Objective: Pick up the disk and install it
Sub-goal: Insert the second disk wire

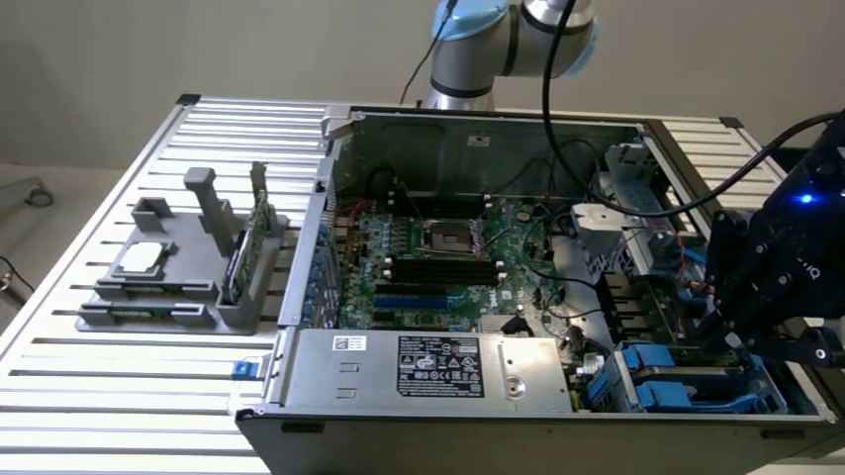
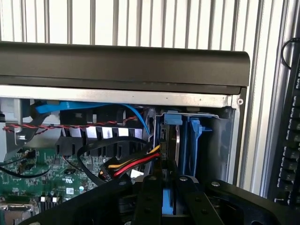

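Seen from the wrist, my gripper (image 2: 168,187) is shut on the disk (image 2: 171,136), a thin slab standing on edge with bright blue carrier plastic showing between the black fingers (image 2: 147,199). The disk reaches into the drive bay in the corner of the open computer case (image 2: 122,63), beside another blue carrier (image 2: 194,138). In the exterior view the black gripper (image 1: 733,332) hangs over the bay at the case's near corner on the exterior view's right, above blue carriers (image 1: 660,381). How far the disk sits in its slot is hidden.
Red, yellow and black cables (image 2: 133,164) lie close beside the bay. The case holds a motherboard (image 1: 436,252) and a labelled power supply (image 1: 436,366). On the slatted table (image 1: 119,396) at the exterior view's left, a grey fixture (image 1: 172,297) carries a silver chip (image 1: 142,259) and a green card (image 1: 244,252).
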Motion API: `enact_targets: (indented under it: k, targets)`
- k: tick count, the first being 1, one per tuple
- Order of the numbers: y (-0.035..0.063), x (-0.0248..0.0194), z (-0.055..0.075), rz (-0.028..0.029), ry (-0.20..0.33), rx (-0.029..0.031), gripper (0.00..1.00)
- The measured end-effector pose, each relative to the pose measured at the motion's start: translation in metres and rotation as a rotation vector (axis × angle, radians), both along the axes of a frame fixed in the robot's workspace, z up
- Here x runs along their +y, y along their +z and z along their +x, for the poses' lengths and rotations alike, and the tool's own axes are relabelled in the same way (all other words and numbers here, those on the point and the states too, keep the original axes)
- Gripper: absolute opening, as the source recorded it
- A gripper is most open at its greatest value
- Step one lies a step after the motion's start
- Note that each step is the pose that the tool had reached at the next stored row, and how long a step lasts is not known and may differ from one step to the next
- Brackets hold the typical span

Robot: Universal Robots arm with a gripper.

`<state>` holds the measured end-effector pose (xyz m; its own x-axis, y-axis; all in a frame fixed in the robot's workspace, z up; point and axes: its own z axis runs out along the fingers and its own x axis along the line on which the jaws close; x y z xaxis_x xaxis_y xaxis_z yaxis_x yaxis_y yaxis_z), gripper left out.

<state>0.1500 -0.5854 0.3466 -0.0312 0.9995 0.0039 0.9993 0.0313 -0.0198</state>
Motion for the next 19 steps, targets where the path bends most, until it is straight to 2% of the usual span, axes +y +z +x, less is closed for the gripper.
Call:
enact_targets:
  k: [19]
  targets:
    - [-0.003, -0.0001, 0.0022, 0.0001, -0.009, -0.0033, 0.16]
